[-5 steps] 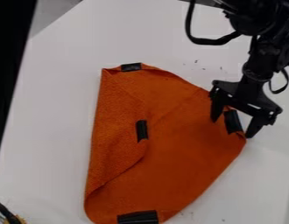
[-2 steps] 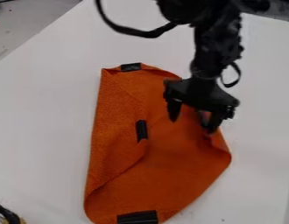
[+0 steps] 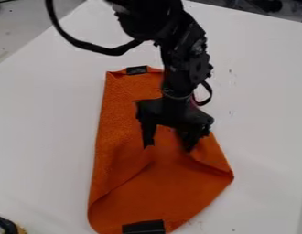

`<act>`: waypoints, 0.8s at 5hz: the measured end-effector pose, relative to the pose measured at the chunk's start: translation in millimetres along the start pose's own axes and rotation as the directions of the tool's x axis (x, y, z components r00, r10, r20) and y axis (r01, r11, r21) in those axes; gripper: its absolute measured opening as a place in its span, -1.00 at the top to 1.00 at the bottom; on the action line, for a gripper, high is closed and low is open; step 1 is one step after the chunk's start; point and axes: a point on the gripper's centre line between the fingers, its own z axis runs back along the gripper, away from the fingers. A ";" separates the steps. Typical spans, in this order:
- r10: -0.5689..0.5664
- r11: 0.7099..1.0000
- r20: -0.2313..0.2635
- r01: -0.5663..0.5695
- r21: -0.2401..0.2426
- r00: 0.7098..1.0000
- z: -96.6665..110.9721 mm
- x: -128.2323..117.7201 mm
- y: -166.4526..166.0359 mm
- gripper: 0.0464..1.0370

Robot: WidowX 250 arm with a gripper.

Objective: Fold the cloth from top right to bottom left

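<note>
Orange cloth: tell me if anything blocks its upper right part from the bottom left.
Nothing visible blocks the way; between the gripper and the bottom left lies only the orange cloth itself, with its left flap folded inward.

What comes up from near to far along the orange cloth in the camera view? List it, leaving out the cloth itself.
Near black patch → black two-finger gripper → far black patch.
</note>
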 end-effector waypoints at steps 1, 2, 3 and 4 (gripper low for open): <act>-0.007 1.000 -0.023 0.008 0.029 1.000 2.0 -1.8 9.9 -0.93; -0.012 0.999 -0.034 0.014 0.052 0.999 7.3 2.6 12.5 -0.93; -0.054 0.995 -0.012 0.055 0.080 0.998 25.1 18.4 0.6 -0.93; -0.090 0.988 0.022 0.086 0.132 0.996 58.2 34.2 -25.4 -0.93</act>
